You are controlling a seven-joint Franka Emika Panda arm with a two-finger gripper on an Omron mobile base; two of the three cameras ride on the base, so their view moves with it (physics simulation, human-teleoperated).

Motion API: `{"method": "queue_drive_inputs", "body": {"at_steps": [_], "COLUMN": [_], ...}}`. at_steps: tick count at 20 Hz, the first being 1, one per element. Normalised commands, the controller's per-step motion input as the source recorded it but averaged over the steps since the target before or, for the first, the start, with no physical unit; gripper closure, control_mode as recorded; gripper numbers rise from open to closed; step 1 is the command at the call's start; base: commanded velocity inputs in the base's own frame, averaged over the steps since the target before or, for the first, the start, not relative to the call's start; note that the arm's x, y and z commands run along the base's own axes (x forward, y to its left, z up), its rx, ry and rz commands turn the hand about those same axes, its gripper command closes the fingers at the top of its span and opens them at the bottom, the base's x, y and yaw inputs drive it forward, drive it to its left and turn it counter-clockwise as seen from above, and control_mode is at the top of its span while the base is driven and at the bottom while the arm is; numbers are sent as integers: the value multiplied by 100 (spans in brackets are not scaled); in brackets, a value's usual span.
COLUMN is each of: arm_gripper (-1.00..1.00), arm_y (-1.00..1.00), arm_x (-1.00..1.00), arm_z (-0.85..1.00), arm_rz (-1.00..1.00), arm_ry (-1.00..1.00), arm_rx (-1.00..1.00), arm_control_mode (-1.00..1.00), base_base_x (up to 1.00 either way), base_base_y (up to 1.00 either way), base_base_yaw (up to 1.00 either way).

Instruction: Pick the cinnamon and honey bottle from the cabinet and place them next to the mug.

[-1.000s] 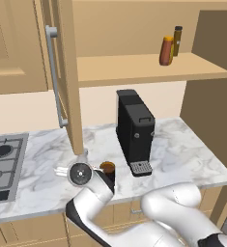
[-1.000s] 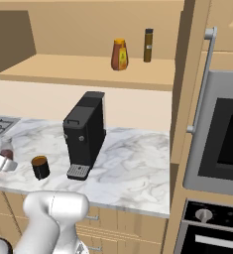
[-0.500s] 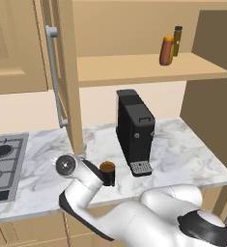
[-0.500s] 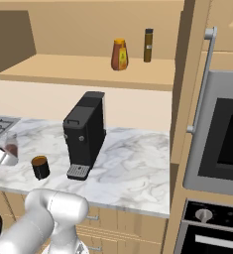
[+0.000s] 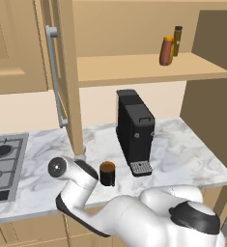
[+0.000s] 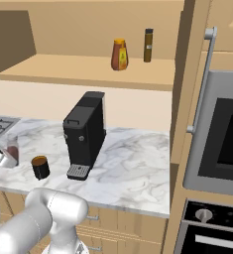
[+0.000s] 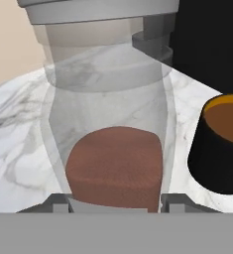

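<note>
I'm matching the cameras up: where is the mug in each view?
Left base view: the mug stands low centre on the counter, left of the coffee machine.
Right base view: the mug is lower left, left of the coffee machine.
Hand view: the mug is at the right edge, beside the cinnamon.
Shared landmark: the coffee machine.

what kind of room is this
A simulated kitchen, by the look of it: a marble counter with a coffee machine, a stove at one end, and a wall oven at the other.
</note>
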Motion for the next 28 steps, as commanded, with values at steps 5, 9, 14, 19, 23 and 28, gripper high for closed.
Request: {"method": "queue_drive_inputs", "body": {"at_steps": [5,9,14,19,23,28], "arm_gripper": [100,100,100,100,100,100], "arm_y": [-15,0,18,6,0,0], "arm_x": [5,11,0,0,0,0], "arm_z": [-4,-1,-3,-5,-2,-14], "arm_rz": [-14,-24,-22,-21,-21,-17], "arm_ry": [0,0,0,1,2,0], "arm_rx": [0,-5,-10,-13,-12,-2], "arm_control_mode": [-100,-100,-100,-100,-100,-100], "base_base_x": [0,0,0,0,0,0], "base_base_y": [0,0,0,0,0,0], "base_base_yaw": [0,0,0,0,0,0]}}
